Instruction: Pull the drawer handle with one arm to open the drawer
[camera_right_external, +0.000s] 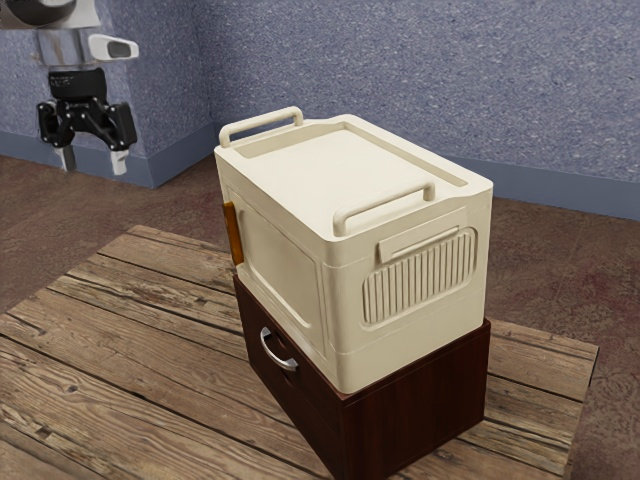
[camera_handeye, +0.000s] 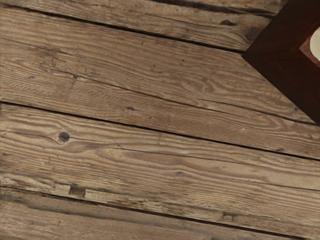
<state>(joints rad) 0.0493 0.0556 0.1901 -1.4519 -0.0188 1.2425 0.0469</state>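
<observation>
Pincer (camera_right_external: 93, 160) hangs wide open at the exterior view's upper left, well apart from the silver drawer handle (camera_right_external: 273, 355), left of the lower centre. That handle sits on a dark cabinet (camera_right_external: 420, 410) beneath a cream box (camera_right_external: 400, 330); the wrist view shows the counter (camera_handeye: 150, 115), cabinet at upper right.
</observation>
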